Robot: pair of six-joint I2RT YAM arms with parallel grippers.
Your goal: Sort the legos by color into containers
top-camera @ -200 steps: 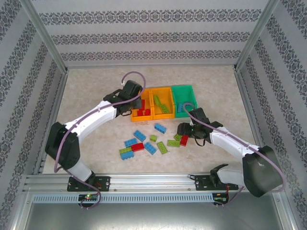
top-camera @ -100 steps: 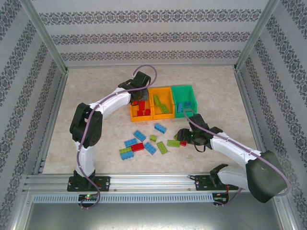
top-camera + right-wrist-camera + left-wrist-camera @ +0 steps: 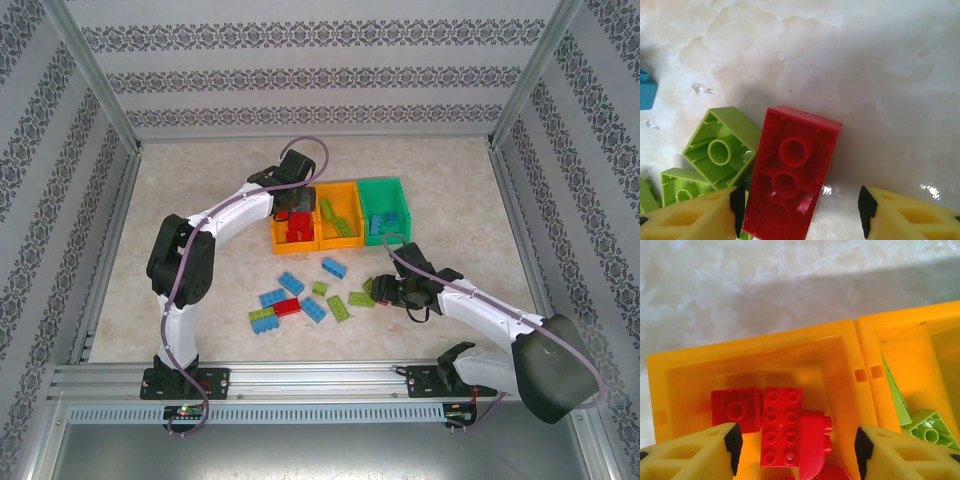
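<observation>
left gripper (image 3: 796, 445): jaws just parted, empty | red legos (image 3: 781, 427) beneath it in orange bin (image 3: 760, 340): drop done | right gripper (image 3: 801, 207): open astride red brick (image 3: 792, 175), next pick likely

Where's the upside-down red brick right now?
Right wrist view: the red brick lies on the table inside the open right gripper, with a green brick touching it at picture left.
</observation>
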